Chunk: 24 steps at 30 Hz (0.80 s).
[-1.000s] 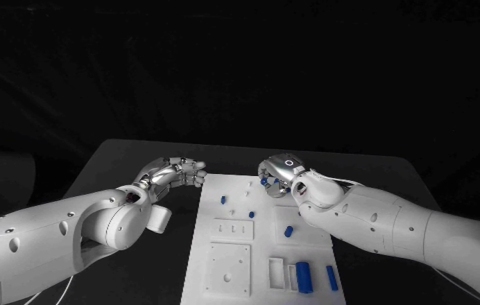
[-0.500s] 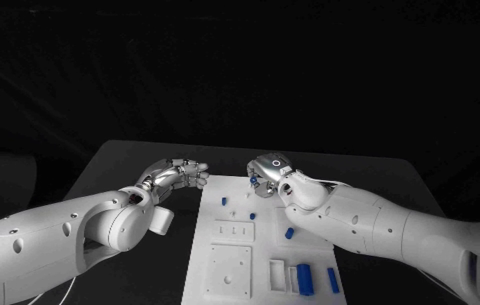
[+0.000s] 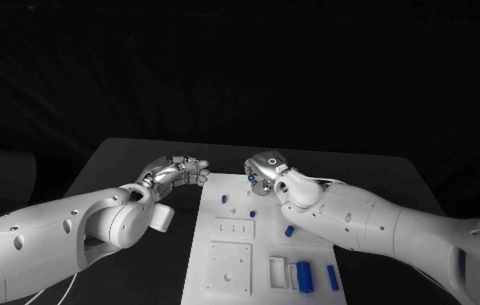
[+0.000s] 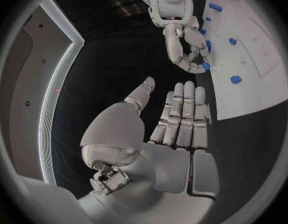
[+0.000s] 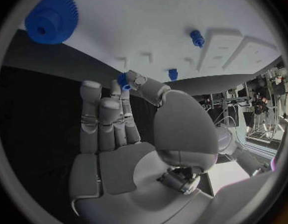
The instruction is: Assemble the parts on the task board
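The white task board (image 3: 228, 258) lies in the middle of the black table. Small blue parts lie on it: a peg (image 3: 224, 198), another (image 3: 289, 231) and a large block (image 3: 304, 277). My right hand (image 3: 266, 173) is down at the board's far edge and pinches a small blue part (image 5: 123, 80) between thumb and a finger. In the right wrist view a blue gear (image 5: 51, 17) and a blue peg (image 5: 196, 37) sit on the board (image 5: 150, 15). My left hand (image 3: 172, 173) hangs just left of the board's far corner, fingers (image 4: 184, 114) straight and holding nothing.
A slim blue bar (image 3: 332, 277) lies at the board's near right corner beside the block. Raised white blocks with slots (image 3: 232, 229) stand on the board's near half. Bare black table (image 3: 120, 159) lies to both sides of the board.
My right hand has moved left and toward the board's far edge, carrying its small blue part. My left hand has barely shifted.
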Each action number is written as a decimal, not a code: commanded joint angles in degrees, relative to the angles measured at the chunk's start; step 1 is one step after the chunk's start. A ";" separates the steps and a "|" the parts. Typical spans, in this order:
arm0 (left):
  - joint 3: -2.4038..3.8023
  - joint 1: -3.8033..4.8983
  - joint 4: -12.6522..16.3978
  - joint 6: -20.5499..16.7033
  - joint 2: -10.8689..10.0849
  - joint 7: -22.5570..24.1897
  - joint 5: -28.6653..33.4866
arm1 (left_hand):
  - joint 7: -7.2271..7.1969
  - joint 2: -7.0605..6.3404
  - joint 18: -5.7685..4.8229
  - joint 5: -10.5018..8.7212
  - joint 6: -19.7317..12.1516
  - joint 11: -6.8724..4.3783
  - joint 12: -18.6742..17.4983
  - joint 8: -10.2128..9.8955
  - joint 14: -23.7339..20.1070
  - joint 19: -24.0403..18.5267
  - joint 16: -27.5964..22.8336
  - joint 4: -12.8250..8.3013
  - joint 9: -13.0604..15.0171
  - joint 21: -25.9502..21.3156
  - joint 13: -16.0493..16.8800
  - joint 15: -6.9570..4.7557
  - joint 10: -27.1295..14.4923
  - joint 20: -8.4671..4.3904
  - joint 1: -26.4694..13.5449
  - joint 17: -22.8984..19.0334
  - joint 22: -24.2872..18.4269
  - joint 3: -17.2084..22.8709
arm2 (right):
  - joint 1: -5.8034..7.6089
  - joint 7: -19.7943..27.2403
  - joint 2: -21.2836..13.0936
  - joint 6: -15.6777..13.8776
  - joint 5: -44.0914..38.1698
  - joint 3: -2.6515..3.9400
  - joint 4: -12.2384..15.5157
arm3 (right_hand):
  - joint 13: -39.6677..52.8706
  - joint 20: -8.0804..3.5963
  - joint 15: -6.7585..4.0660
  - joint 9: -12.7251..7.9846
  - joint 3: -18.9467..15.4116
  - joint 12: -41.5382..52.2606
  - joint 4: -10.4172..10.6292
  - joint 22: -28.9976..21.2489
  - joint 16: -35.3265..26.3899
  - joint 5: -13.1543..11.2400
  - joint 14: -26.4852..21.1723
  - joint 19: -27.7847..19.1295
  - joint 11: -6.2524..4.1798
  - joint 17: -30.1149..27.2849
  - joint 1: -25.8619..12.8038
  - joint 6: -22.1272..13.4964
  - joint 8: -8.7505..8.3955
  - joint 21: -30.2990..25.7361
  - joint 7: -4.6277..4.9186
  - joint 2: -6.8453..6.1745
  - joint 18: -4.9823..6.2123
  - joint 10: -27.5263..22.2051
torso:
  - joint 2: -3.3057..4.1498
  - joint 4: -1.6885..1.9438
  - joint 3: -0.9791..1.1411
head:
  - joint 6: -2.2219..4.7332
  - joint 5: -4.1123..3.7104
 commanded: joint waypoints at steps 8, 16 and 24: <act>0.05 0.07 -1.23 0.45 1.12 0.63 0.16 | 0.10 -0.14 1.08 0.31 0.15 0.20 -0.43 -0.36 0.35 0.03 -0.28 0.13 -0.11 0.02 -0.12 -0.12 0.16 -0.09 -0.34 0.13 -0.06 0.04 | -0.02 0.21 -0.01 2.41 -0.51 -0.03 0.15 | 0.19 -0.28 -0.44 0.12 0.35 -0.03 -0.02 1.31 0.22 0.13 -0.23 -0.18 0.74 -0.09 0.18 0.19 0.35 0.35 0.03 -0.28 3.10 1.43 | 0.11 -0.32 -0.05 | -0.40 0.52; 0.04 0.06 -1.23 0.60 1.15 0.58 0.21 | 0.11 -0.13 1.07 0.31 0.13 0.21 -0.48 -0.39 0.35 0.02 -0.31 0.13 -0.13 0.02 -0.13 -0.11 0.16 -0.09 -0.36 0.15 -0.07 0.05 | -0.02 -0.20 -0.04 4.00 -0.26 -0.06 0.62 | 0.26 -0.26 -0.42 0.13 0.39 -0.11 0.03 1.31 0.23 0.14 -0.25 -0.25 0.76 -0.11 0.11 0.16 0.29 0.39 0.05 -0.31 3.10 1.40 | 0.16 -0.27 -0.02 | -0.55 0.49; 0.04 0.07 -0.98 0.86 1.12 0.63 0.21 | 0.13 -0.15 1.07 0.31 0.10 0.22 -0.54 -0.43 0.34 0.00 -0.36 0.12 -0.15 0.02 -0.14 -0.11 0.14 -0.09 -0.36 0.17 -0.08 0.06 | -0.02 -0.18 0.10 4.28 -0.20 -0.06 0.11 | 0.30 -0.25 -0.41 0.13 0.44 -0.16 0.02 1.31 0.24 0.17 -0.26 -0.30 0.77 -0.12 0.11 0.14 0.25 0.42 0.06 -0.28 3.10 1.39 | 0.15 -0.17 0.01 | -0.78 0.46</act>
